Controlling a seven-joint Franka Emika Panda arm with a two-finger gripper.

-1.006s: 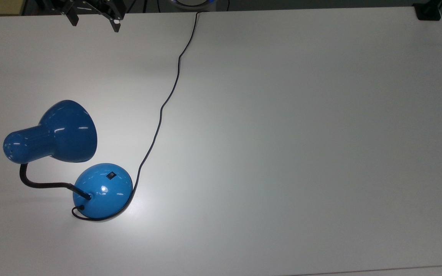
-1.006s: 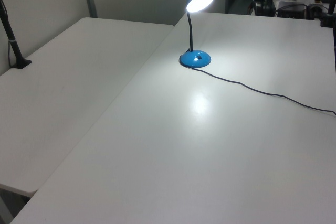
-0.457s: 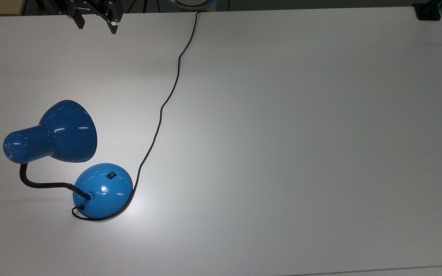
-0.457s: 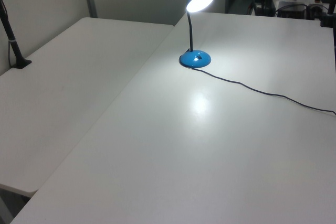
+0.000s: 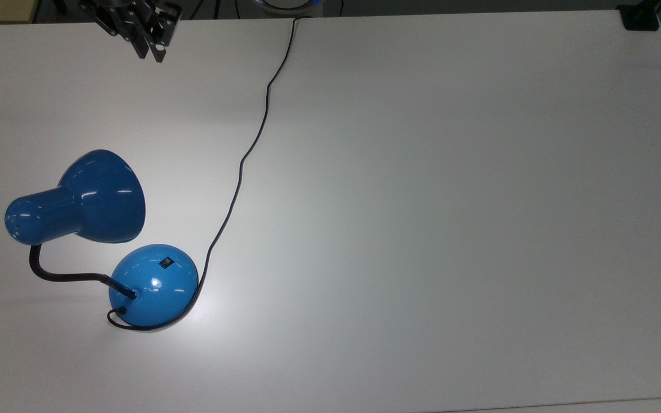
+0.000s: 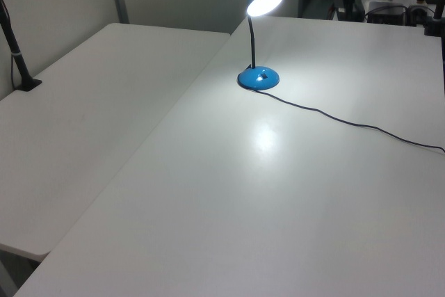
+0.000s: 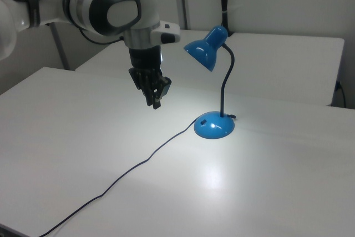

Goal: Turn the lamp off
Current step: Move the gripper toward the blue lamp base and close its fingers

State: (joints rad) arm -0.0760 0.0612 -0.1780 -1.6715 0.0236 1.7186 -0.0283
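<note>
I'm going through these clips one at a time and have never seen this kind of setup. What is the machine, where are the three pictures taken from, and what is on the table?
The machine is a single robot arm, white and grey, ending in a black two-finger gripper. In the right view it hangs above the white table, its fingers pointing down and still slightly apart, holding nothing.

All three cameras sit off the arm. The top view looks straight down on the table; there the gripper shows at the upper edge. The left view and the right view look across the table from opposite sides.

On the table stands a blue desk lamp with a round base, a black bendy neck and a bell-shaped shade. It is lit: the left view shows the glowing shade and a bright patch on the tabletop. A small black switch sits on the base, and a thin black cord runs off the table edge. The gripper is apart from the lamp.
</note>
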